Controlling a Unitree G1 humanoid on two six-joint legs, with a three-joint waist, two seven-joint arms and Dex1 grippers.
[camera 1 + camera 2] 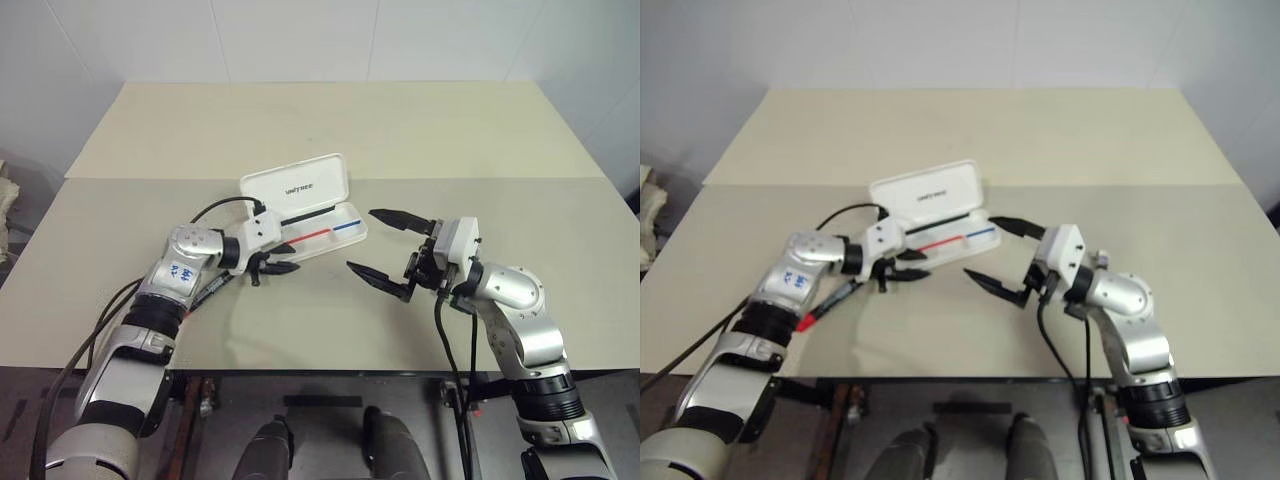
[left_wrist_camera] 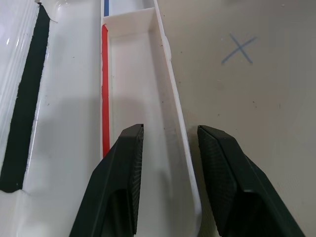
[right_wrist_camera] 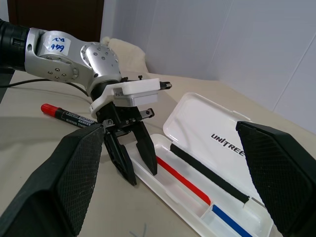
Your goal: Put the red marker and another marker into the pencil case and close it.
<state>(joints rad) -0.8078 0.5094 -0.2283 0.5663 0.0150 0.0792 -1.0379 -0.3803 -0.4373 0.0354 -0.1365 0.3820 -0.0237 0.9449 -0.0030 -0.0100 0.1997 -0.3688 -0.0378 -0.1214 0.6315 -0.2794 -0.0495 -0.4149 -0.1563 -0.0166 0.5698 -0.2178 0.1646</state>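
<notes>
The white pencil case (image 1: 295,185) lies open in the middle of the table, lid raised, with a black strip and thin red and blue lines in its tray (image 2: 133,89). My left gripper (image 1: 292,258) is open at the tray's near left end. Its fingers (image 2: 126,168) stand on either side of the front wall and hold nothing. The red marker (image 1: 825,308), with a dark barrel and red cap, lies on the table under my left forearm, also seen as the red marker (image 3: 66,114) from the right wrist. My right gripper (image 1: 361,239) hangs wide open just right of the case. Another marker is out of view.
A blue X mark (image 2: 238,48) is drawn on the beige table (image 1: 330,120) just in front of the case. A seam crosses the table behind the case's lid. The table's near edge (image 1: 330,368) runs below both arms, and black cables hang from them.
</notes>
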